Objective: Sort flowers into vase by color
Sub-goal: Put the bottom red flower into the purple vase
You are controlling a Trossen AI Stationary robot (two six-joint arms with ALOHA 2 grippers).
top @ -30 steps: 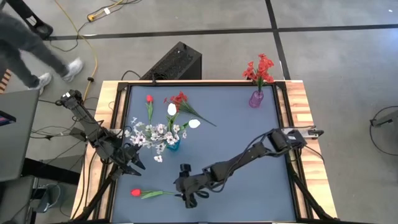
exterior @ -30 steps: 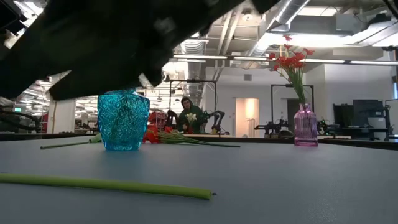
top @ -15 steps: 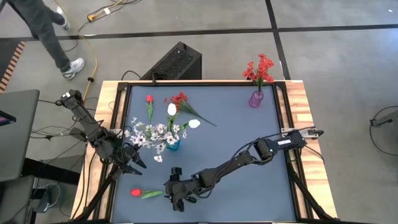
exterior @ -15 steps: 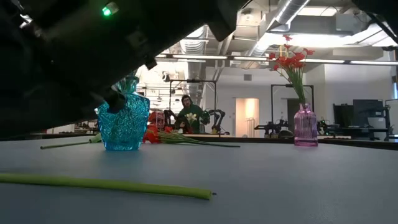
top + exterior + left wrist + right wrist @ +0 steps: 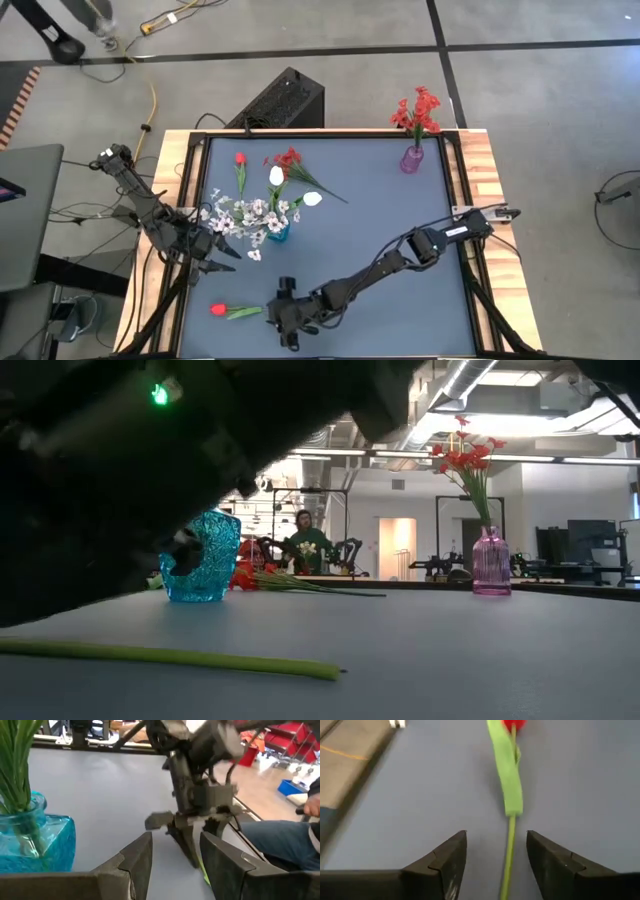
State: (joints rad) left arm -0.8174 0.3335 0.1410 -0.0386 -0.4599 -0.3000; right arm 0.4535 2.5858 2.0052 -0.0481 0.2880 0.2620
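Note:
A red tulip (image 5: 218,310) lies flat near the table's near-left corner, its green stem (image 5: 509,854) pointing right. My right gripper (image 5: 496,837) is open and low over the table. Its fingers stand on either side of the stem's free end without touching it (image 5: 272,314). My left gripper (image 5: 176,840) is open and waits at the table's left side (image 5: 222,255), beside the blue vase (image 5: 278,232) of white blossoms (image 5: 240,215). A purple vase (image 5: 411,158) at the far right holds red flowers (image 5: 420,108).
Loose flowers lie on the table beyond the blue vase: a red tulip (image 5: 240,160) and a red spray (image 5: 288,158). Bare table stretches through the middle and right. A person sits far off in the room (image 5: 303,542).
My right gripper has moved toward the table's left and near edges, along the stem toward the red tulip, and has come lower. The tulip has stayed where it was.

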